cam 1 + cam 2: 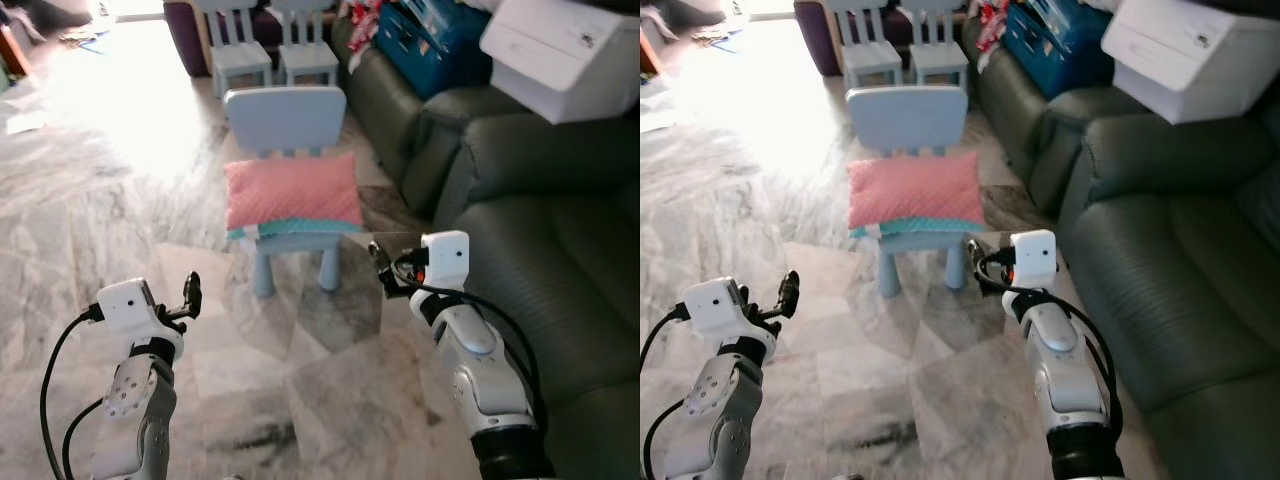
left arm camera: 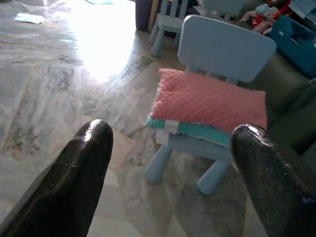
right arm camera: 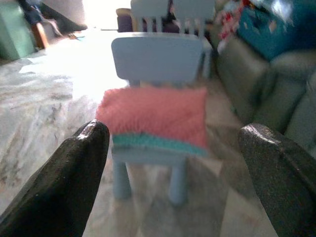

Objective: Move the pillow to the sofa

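The pink pillow (image 1: 291,191) lies on the seat of the small blue chair (image 1: 285,118), likely soft and light, best pinched at its side edges by the left gripper (image 2: 170,148) and right gripper (image 3: 173,148), both spread wide and empty.

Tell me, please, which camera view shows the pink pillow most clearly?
The left wrist view: the pink pillow appears large and sharp, lying on the light blue chair. The right wrist view shows it large but blurred; both eye views show it smaller, from above.

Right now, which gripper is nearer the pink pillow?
Right. The right gripper is just below the pink pillow's right corner; the left gripper hangs lower, off its left side.
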Controlling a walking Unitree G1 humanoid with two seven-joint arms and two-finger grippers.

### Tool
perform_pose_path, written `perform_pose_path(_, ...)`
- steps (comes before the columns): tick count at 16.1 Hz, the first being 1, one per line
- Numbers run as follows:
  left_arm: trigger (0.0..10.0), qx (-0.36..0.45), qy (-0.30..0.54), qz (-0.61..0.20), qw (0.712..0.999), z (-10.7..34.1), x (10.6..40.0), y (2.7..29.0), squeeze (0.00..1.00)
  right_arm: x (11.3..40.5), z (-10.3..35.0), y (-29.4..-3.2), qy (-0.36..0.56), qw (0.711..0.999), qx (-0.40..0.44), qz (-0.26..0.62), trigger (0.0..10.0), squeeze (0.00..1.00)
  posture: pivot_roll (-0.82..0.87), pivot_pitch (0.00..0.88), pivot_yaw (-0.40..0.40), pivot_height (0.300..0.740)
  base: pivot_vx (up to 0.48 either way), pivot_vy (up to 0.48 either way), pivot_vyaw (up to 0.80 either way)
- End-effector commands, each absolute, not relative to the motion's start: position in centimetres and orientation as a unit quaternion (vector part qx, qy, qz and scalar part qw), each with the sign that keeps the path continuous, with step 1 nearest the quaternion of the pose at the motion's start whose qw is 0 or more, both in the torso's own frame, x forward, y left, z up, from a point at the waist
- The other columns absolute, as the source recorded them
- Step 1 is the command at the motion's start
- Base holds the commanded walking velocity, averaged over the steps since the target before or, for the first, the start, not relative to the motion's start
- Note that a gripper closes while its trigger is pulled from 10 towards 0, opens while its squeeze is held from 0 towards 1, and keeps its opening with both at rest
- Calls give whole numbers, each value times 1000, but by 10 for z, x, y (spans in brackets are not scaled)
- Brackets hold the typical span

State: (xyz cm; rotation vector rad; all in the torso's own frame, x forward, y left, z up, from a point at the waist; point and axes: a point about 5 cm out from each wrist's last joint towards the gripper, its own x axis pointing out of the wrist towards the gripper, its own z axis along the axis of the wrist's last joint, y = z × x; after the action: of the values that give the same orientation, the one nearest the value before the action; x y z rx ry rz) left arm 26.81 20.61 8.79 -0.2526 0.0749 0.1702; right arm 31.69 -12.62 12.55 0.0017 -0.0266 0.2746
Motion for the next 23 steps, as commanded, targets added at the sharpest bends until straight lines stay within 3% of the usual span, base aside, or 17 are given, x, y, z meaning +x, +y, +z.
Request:
perform_pose_path(1,10000,-127,37,94,987,90,267,210,0,315,133,-122,-32,987,19,159,10000,0,-108,101,-41,740,394,0,0)
perform_pose_path(11,10000,-128,43,95,986,88,266,207,0,311,134,-122,-8,980,59,187,10000,0,-110,106,-46,740,402,24,0)
perform_pose_path(15,10000,-127,48,101,986,86,267,208,0,312,132,-121,-10,984,20,176,10000,0,-112,105,-44,740,355,249,0)
perform_pose_path(23,10000,-120,61,124,983,83,268,211,0,312,135,-120,-8,983,21,181,10000,0,-112,107,-43,740,0,0,0)
